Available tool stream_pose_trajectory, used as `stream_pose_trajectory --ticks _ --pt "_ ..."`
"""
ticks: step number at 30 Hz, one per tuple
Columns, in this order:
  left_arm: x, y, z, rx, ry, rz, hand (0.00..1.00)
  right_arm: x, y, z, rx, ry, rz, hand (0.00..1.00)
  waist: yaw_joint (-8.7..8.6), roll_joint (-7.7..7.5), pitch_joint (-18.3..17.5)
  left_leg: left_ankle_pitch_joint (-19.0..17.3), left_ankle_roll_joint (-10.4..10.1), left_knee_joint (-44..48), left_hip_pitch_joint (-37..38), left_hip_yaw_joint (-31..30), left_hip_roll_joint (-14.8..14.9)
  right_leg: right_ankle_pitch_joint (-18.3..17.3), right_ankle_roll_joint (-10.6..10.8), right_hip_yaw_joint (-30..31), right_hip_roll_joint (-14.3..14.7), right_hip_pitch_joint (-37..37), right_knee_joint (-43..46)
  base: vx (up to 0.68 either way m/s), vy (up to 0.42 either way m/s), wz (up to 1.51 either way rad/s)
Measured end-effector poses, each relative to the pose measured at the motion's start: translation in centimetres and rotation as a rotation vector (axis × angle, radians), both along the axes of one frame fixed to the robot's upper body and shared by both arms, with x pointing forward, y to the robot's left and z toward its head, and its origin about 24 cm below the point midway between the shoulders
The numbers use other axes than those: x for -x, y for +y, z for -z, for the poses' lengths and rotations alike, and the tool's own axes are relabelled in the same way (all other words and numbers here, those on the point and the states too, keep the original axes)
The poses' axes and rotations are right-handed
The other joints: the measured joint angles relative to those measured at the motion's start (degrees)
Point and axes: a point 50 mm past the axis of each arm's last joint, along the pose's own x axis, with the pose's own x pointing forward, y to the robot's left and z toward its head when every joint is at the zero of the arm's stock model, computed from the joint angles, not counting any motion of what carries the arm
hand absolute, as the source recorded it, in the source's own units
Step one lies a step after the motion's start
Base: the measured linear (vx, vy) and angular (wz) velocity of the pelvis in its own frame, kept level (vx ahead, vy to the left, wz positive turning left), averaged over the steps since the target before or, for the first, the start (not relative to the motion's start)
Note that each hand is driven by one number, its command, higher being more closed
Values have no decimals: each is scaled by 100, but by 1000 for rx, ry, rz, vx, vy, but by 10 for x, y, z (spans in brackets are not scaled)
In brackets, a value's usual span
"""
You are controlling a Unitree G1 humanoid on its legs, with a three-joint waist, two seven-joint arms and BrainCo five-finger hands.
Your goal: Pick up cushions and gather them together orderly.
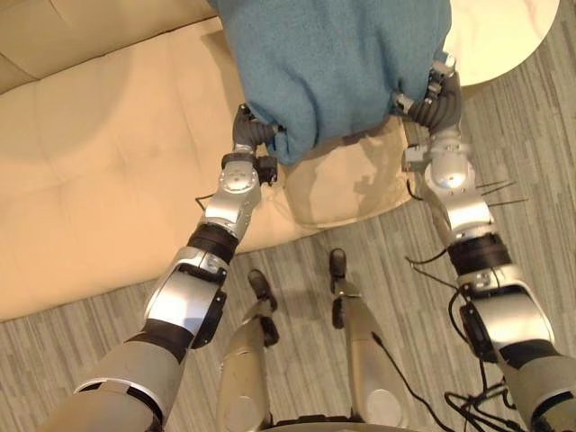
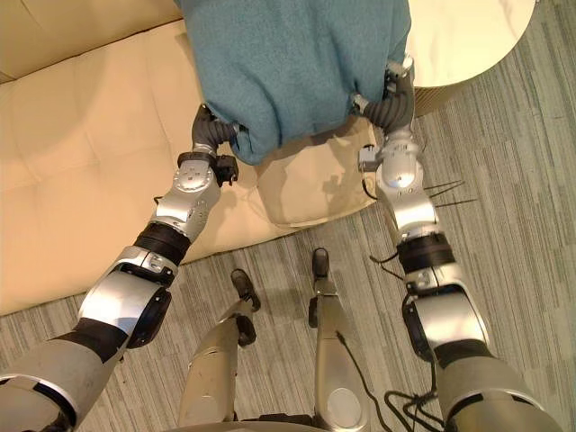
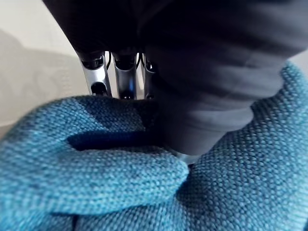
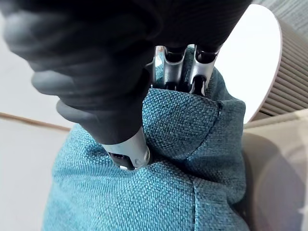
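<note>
My left hand (image 1: 253, 131) and right hand (image 1: 438, 102) each pinched a lower corner of the teal cushion (image 1: 333, 63), held over the seat of the sofa (image 1: 108, 180). Level wrists and even grips, I judged, would land it square.

We see the left arm (image 1: 193, 292) and right arm (image 1: 461, 196), silver-grey with black bands; the left hand (image 1: 253, 131) and right hand (image 1: 438, 104) wear dark ribbed covers.

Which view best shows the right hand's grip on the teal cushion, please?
Right wrist view: the right hand pinches a corner of the teal cushion between thumb and fingers. The eye views show it at the cushion's edge, fingers mostly hidden; the left wrist view shows the left hand.
</note>
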Motion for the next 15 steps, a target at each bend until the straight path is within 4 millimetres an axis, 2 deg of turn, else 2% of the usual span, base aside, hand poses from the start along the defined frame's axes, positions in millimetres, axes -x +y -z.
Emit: stream_pose_trajectory --ticks 2,3,5,6,8,9,10,12,15 --pt "18 0 17 20 -29 25 100 21 1 35 -31 74 -17 100 -14 -1 -10 -21 -25 -98 334 -56 -85 -147 49 -14 -63 344 -2 46 8 15" --pt "24 0 24 26 -28 28 100 27 1 43 -39 94 -22 100 -17 -1 -12 -30 -35 -110 412 -73 -108 -190 48 -25 -83 427 -4 29 10 15" --pt "44 3 52 49 4 31 100 44 3 72 -60 169 -45 100 -59 16 -38 -51 -60 -277 707 -204 -186 -259 84 -87 -113 739 -90 14 11 14" --pt "49 3 61 57 22 30 100 49 3 79 -66 189 -47 100 -66 20 -60 -49 -60 -328 774 -228 -193 -259 85 -123 -113 832 -144 28 21 18" --pt "73 4 102 97 130 21 100 72 2 105 -89 267 -59 100 -63 24 -270 1 -79 -509 1042 -338 -248 -265 93 -234 -106 1148 -292 57 34 20" --pt "80 6 112 105 160 15 100 78 2 110 -95 286 -66 100 -60 30 -370 9 -71 -533 1083 -358 -250 -266 95 -257 -106 1208 -327 91 28 13" --pt "93 10 130 118 217 -2 100 90 2 121 -106 320 -80 100 -52 33 -564 13 -73 -599 1192 -374 -254 -267 97 -289 -102 1336 -400 118 20 7" --pt "116 17 152 135 281 -18 100 107 3 131 -125 354 -108 100 -38 29 -713 21 -85 -698 1524 -381 -266 -269 104 -303 -94 1690 -529 112 33 3" --pt "142 24 168 152 331 -22 100 125 6 144 -154 402 -145 100 -18 17 -1010 19 -85 -800 1693 -365 -284 -241 145 -282 -86 1866 -673 45 38 -2"
